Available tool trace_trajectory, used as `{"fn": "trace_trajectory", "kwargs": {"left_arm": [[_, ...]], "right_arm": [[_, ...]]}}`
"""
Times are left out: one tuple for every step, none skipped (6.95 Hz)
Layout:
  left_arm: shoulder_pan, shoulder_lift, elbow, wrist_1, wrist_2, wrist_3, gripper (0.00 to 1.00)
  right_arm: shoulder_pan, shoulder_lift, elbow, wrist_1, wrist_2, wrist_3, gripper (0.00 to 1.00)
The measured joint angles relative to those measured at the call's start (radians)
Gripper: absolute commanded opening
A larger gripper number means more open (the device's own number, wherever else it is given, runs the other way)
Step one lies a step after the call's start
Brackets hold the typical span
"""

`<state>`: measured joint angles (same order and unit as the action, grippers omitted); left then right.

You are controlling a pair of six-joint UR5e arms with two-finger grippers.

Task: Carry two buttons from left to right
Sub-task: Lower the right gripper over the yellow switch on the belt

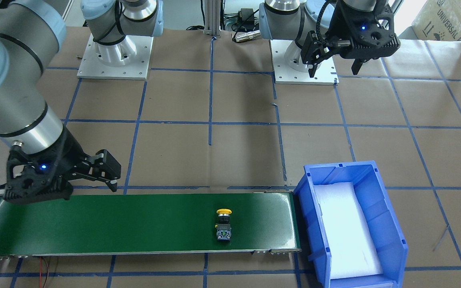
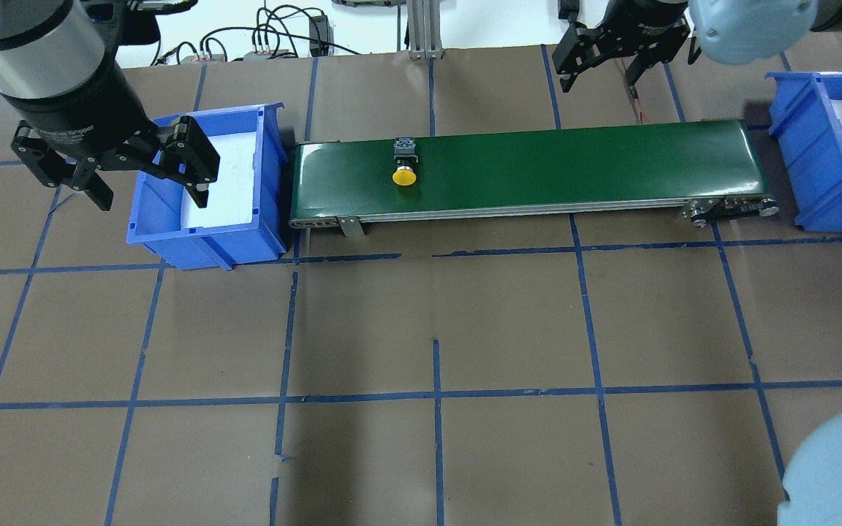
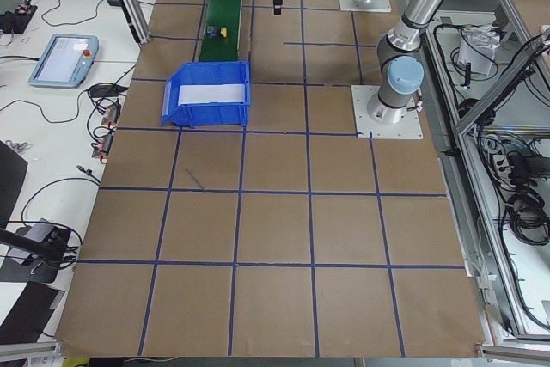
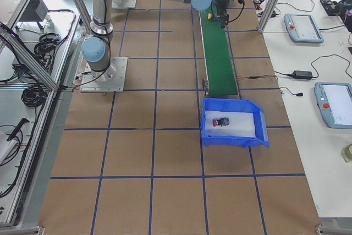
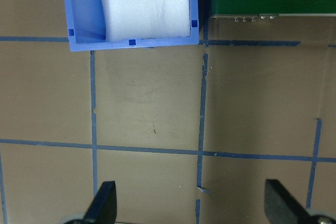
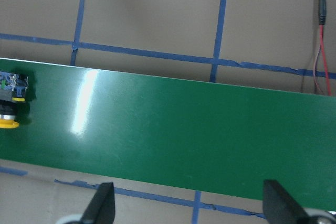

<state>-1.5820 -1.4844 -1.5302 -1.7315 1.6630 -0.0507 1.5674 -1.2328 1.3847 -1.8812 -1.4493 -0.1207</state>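
Observation:
The yellow-capped button (image 2: 404, 164) lies on its side on the green conveyor belt (image 2: 574, 168), near the belt's left end; it also shows in the front view (image 1: 223, 224) and at the left edge of the right wrist view (image 6: 10, 106). The red button (image 4: 221, 121) lies in the right blue bin (image 2: 801, 146). My left gripper (image 2: 152, 196) is open and empty, above the bare table beside the left blue bin (image 2: 205, 237). My right gripper (image 2: 600, 82) is open and empty, above the belt near its middle, well right of the yellow button.
The left bin (image 1: 386, 216) holds only a white foam liner. A red and black cable (image 6: 321, 40) lies on the table beyond the belt. Brown paper with blue tape lines covers the table (image 2: 435, 329). The arm bases (image 1: 114, 56) stand at the robot's side.

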Motion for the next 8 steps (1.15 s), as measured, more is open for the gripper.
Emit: {"fn": "trace_trajectory", "kwargs": {"left_arm": [[-0.001, 0.0, -0.002, 0.0, -0.001, 0.0, 1.0], [-0.002, 0.0, -0.003, 0.0, -0.003, 0.0, 1.0], [-0.002, -0.001, -0.004, 0.0, -0.005, 0.0, 1.0], [-0.003, -0.001, -0.004, 0.001, -0.007, -0.001, 1.0], [-0.003, 0.0, -0.004, 0.001, -0.004, 0.0, 1.0], [-0.003, 0.0, -0.004, 0.0, -0.001, 0.002, 1.0], [-0.003, -0.001, -0.006, 0.001, 0.0, 0.003, 1.0], [-0.003, -0.002, -0.007, 0.001, 0.0, 0.003, 1.0]], "right_arm": [[0.037, 0.029, 0.003, -0.032, -0.007, 0.063, 0.99], [0.061, 0.049, 0.003, -0.047, -0.011, 0.118, 0.99], [0.085, 0.07, 0.002, -0.062, -0.015, 0.172, 0.99], [0.12, 0.093, 0.001, -0.081, -0.04, 0.225, 0.99], [0.16, 0.113, -0.002, -0.096, -0.089, 0.279, 0.99], [0.193, 0.13, -0.007, -0.102, -0.117, 0.342, 0.99], [0.22, 0.149, -0.013, -0.11, -0.125, 0.408, 0.99], [0.24, 0.176, -0.028, -0.122, -0.126, 0.447, 0.99]]}}
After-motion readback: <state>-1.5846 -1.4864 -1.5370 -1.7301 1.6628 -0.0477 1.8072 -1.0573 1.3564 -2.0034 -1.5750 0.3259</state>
